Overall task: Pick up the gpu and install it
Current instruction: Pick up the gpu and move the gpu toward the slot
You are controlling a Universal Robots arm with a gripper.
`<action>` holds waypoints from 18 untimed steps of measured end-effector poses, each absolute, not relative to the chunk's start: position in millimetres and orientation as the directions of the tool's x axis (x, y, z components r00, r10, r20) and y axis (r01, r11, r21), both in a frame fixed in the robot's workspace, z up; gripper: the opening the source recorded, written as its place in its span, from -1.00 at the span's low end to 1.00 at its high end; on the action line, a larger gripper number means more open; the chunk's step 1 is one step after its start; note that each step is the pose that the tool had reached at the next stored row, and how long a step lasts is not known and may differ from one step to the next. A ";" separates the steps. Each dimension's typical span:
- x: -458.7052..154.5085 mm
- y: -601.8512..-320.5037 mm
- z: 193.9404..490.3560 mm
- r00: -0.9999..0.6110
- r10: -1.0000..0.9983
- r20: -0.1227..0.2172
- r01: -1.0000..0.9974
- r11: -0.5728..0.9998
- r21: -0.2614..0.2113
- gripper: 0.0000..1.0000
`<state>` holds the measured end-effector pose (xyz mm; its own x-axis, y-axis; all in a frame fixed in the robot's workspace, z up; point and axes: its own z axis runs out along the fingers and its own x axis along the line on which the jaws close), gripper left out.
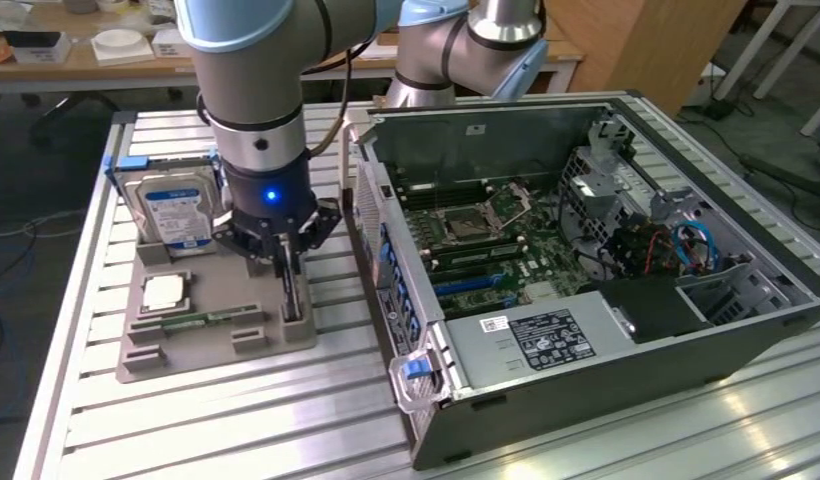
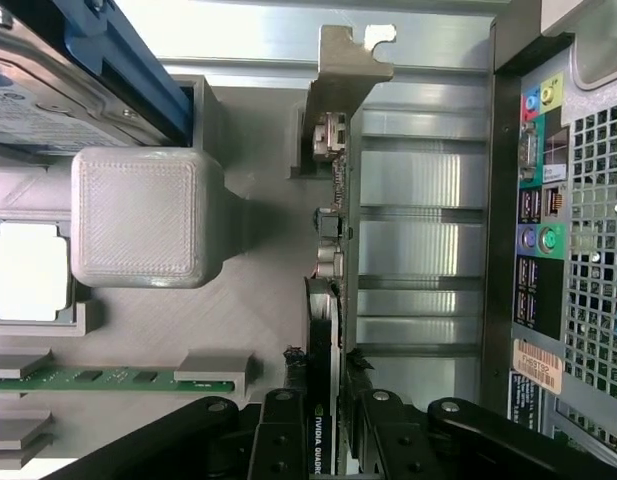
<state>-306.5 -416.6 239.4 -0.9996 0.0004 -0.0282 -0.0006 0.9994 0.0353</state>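
Observation:
The gpu (image 2: 326,300) stands on edge in a slot of the grey holder tray (image 1: 210,345). Its silver end bracket (image 2: 340,70) sticks out past the tray, and its black shroud carries an NVIDIA label. In the exterior view the card (image 1: 294,298) is a thin dark strip directly under my gripper (image 1: 285,262). My gripper (image 2: 326,400) straddles the card's shroud end from above. Both black fingers (image 2: 286,425) press against the card's sides, so the gripper is shut on it. The card still sits in its slot.
The tray also holds a silver hard drive (image 1: 173,210) in a blue bracket, a CPU (image 1: 165,292) and a green memory stick (image 1: 197,322). The open computer case (image 1: 584,270) with its motherboard (image 1: 497,245) lies toward the exterior view's right, with its rear ports (image 2: 533,230) close beside the tray.

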 end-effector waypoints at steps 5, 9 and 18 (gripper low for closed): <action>-306.7 -416.6 259.1 -1.000 0.001 -0.028 0.000 0.999 0.036 -0.49; -306.7 -416.6 271.9 -1.000 0.001 -0.028 0.000 0.999 0.036 -0.49; -306.7 -416.6 301.8 -1.000 0.001 -0.028 0.000 0.999 0.036 -0.49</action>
